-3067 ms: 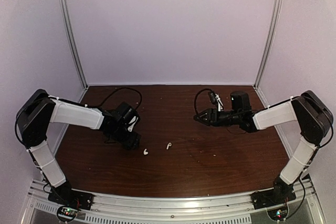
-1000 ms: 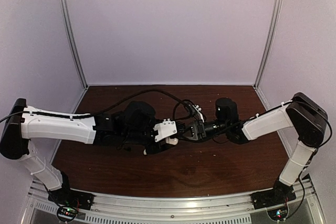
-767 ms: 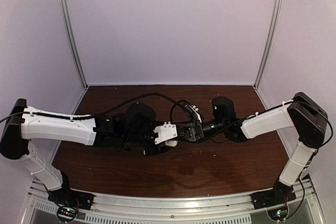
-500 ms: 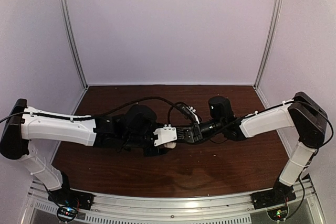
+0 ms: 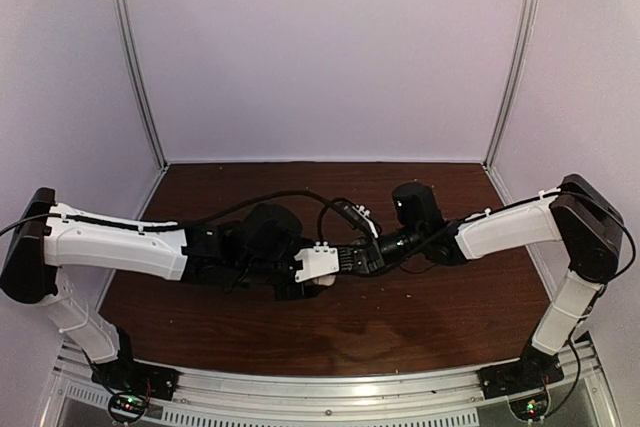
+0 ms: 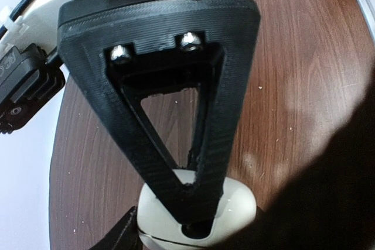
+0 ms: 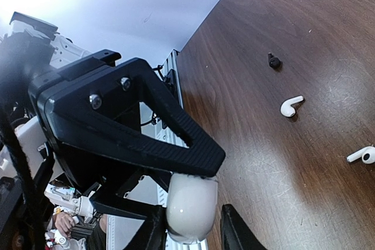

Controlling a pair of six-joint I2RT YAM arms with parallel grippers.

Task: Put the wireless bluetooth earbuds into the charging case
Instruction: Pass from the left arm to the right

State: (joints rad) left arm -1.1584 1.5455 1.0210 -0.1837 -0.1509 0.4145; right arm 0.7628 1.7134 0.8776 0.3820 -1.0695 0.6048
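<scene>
The white charging case (image 6: 234, 200) (image 7: 188, 206) hangs above the brown table between both grippers. My left gripper (image 6: 199, 221) (image 5: 325, 269) is shut on it, one black fingertip lying across its rounded top. My right gripper (image 7: 190, 200) (image 5: 348, 257) meets it from the other side and is closing on the same case, its upper finger (image 7: 176, 144) pressing on the case's end. In the right wrist view, two white earbuds (image 7: 291, 106) (image 7: 361, 155) and one black earbud (image 7: 273, 60) lie loose on the table. From the top view the earbuds and the case are hidden under the arms.
White walls with metal posts (image 5: 138, 67) close in the table's back and sides. A metal rail (image 5: 330, 387) runs along the near edge. Black cables (image 5: 340, 209) loop above the wrists. Pale crumbs (image 6: 261, 88) dot the wood.
My right gripper has slid left to the left gripper and is closing its jaws on the case. The left arm has risen and moved right and keeps its grip.
</scene>
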